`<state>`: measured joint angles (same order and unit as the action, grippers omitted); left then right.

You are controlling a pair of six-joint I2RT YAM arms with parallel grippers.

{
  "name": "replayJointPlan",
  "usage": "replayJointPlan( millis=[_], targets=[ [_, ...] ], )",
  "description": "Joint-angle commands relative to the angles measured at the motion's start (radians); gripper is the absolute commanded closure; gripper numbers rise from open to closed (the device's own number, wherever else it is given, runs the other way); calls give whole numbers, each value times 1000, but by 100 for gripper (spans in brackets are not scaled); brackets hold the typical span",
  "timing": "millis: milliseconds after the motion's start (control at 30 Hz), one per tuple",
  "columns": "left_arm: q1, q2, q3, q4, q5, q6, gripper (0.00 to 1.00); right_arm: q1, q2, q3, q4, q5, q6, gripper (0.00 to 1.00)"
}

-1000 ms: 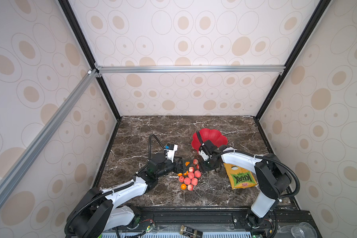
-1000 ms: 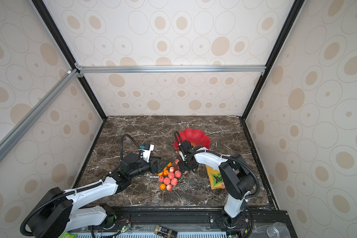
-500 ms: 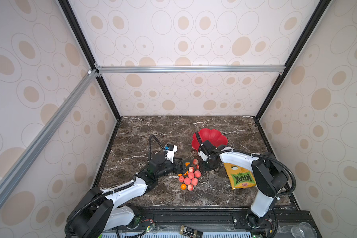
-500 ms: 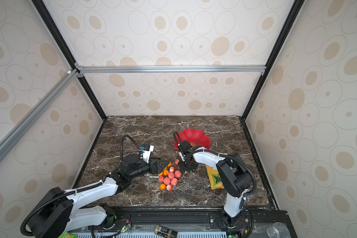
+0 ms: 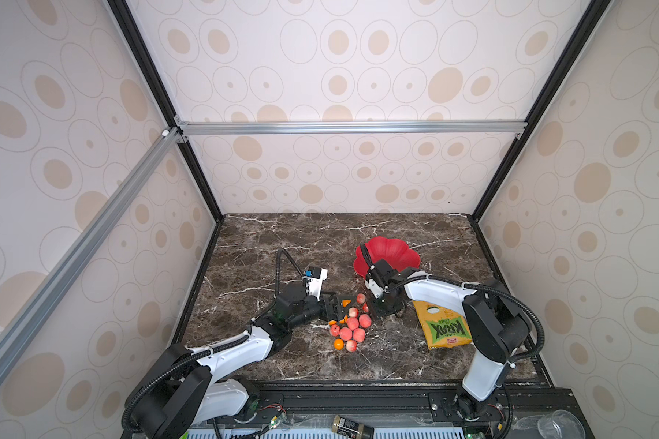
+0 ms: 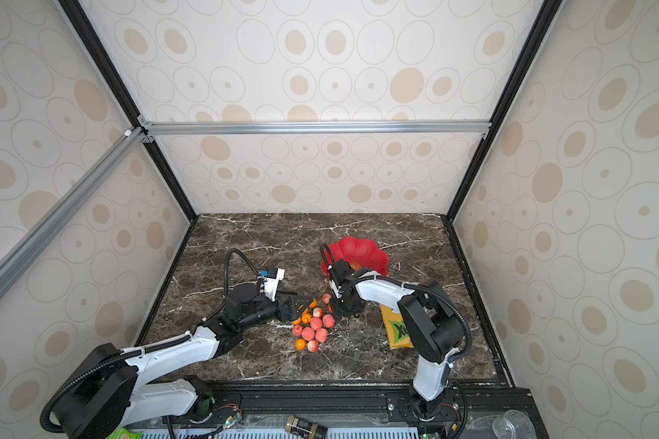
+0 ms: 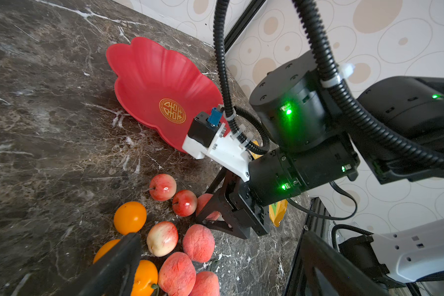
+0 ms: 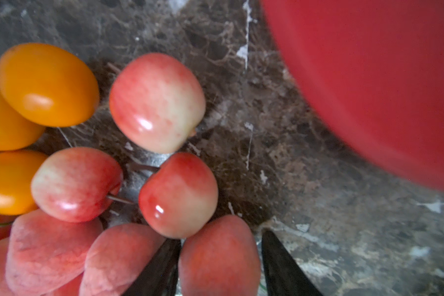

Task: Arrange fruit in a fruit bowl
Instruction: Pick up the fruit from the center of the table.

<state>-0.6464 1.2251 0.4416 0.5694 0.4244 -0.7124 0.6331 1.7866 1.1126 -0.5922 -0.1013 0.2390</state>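
Several pink-red and orange fruit (image 5: 349, 323) (image 6: 312, 323) lie in a pile on the marble table. The red scalloped fruit bowl (image 5: 389, 251) (image 6: 358, 251) (image 7: 151, 77) stands empty just behind the pile. My right gripper (image 5: 379, 308) (image 7: 222, 217) (image 8: 219, 266) points down at the pile's bowl-side edge. Its fingers (image 8: 162, 269) straddle a pink peach (image 8: 219, 256) that rests on the table; one finger touches it and a thin gap shows at the other. My left gripper (image 5: 337, 306) (image 7: 221, 269) lies low at the pile's opposite side, wide open, with fruit between its fingers.
A yellow-green snack bag (image 5: 444, 327) (image 6: 398, 330) lies right of the right gripper. A dark bottle (image 5: 352, 425) and a clear cup (image 5: 560, 425) sit on the front rail, off the table. Patterned walls close in three sides.
The right arm has shifted slightly at the edge of the pile. The left arm and the fruit have not visibly moved.
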Motion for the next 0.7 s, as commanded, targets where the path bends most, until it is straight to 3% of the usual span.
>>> replayJointPlan(
  millis=[0, 667],
  targets=[
    [-6, 9, 8, 40, -2, -16, 2, 4, 8, 18, -27, -2, 5, 47],
    [-6, 16, 13, 43, -6, -13, 2, 5, 2, 16, -30, -5, 11, 53]
  ],
)
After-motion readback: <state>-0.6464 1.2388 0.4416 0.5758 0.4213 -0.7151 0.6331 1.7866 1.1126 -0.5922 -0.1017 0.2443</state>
